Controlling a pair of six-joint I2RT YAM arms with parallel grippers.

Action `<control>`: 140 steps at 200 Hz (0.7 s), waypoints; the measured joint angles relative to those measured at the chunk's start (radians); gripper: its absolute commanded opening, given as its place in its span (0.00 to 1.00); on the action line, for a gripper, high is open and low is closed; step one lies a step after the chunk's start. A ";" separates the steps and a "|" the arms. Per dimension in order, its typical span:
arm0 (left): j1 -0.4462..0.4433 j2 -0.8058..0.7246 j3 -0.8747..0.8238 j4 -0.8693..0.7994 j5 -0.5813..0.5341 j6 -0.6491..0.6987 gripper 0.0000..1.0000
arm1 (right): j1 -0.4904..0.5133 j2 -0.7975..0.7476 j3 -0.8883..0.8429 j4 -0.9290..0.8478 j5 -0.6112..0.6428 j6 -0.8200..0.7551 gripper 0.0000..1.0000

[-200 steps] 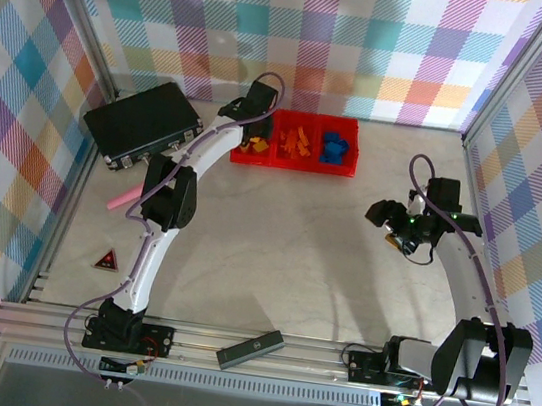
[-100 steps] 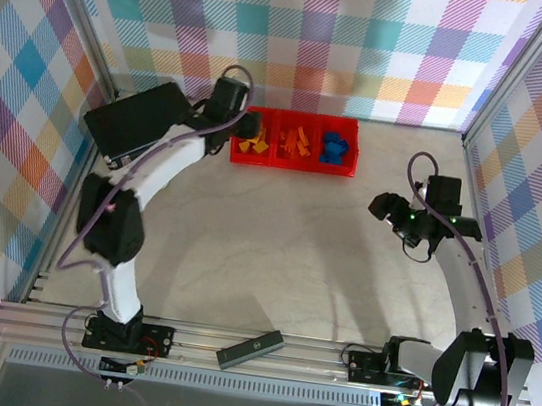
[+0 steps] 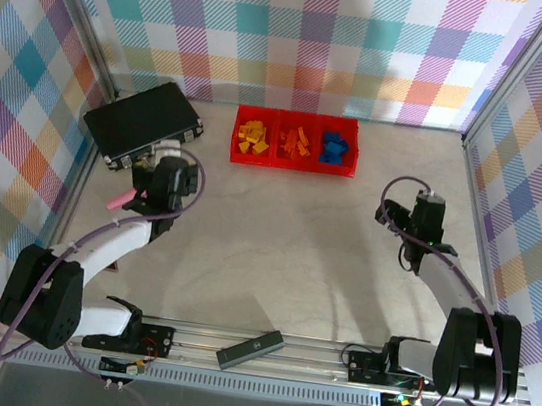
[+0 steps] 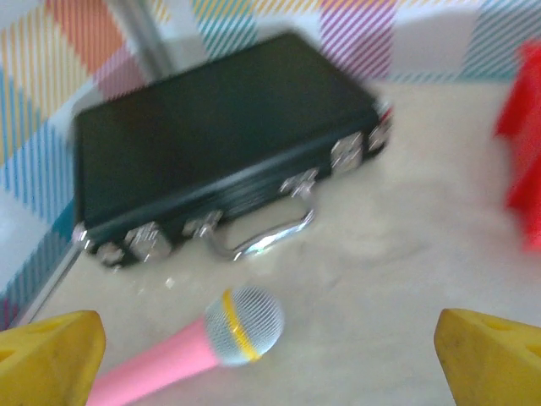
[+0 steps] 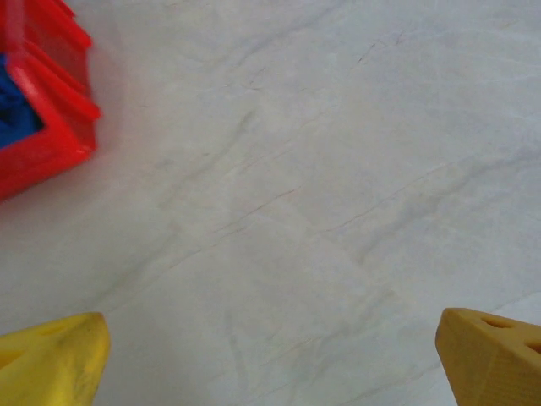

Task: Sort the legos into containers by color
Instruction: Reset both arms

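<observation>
Since the table (image 3: 274, 254) carries everything, it is taken first; the case (image 3: 143, 124) lies closed at its far left, and the bins (image 3: 292, 165) stand in a joined row at the far edge, near the middle, apart from the case.

The left gripper (image 3: 159, 175) hangs just on the near side of the case, above the head of the mic (image 4: 241, 326); its jaws are spread wide with nothing between them, the fingers (image 4: 51, 355) sitting at the lower corners of the left wrist view. The right gripper (image 3: 405, 220) hangs over bare table on the right, equally wide and empty.

The legos (image 3: 295, 142) lie inside the bins, grouped by colour: yellow in the left bin, orange in the middle, blue in the right; on this evidence the sort looks complete.

Handling, as a judgement:
- each lego is light, rigid and not fragile; its smooth plastic may slip or squirt out of a skewed pinch;
- take hold across two flat, parallel sides, not across a curved or wedge face;
- in a heap, take the topmost piece.

Relative position: the bins lie beyond and to the right of the left gripper, and beyond and to the left of the right gripper; both grippers are well apart from the legos; the blue bin is the nearest to the right gripper, its corner at the left edge of the right wrist view.
</observation>
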 measured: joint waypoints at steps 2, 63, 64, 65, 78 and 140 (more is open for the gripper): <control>0.003 0.001 -0.018 0.015 -0.003 0.004 1.00 | 0.000 0.006 -0.011 0.018 0.005 -0.007 0.99; 0.045 0.174 -0.249 0.417 0.057 0.050 1.00 | 0.022 0.148 -0.090 0.289 0.032 -0.137 0.99; 0.045 0.175 -0.249 0.422 0.059 0.050 1.00 | 0.022 0.147 -0.091 0.291 0.032 -0.138 0.99; 0.045 0.178 -0.250 0.426 0.061 0.051 1.00 | 0.023 0.146 -0.091 0.294 0.032 -0.138 0.99; 0.045 0.226 -0.258 0.533 0.085 0.067 1.00 | 0.045 0.121 -0.121 0.367 0.033 -0.168 0.99; 0.082 0.256 -0.266 0.670 0.181 0.069 1.00 | 0.077 0.194 -0.243 0.713 0.065 -0.288 0.99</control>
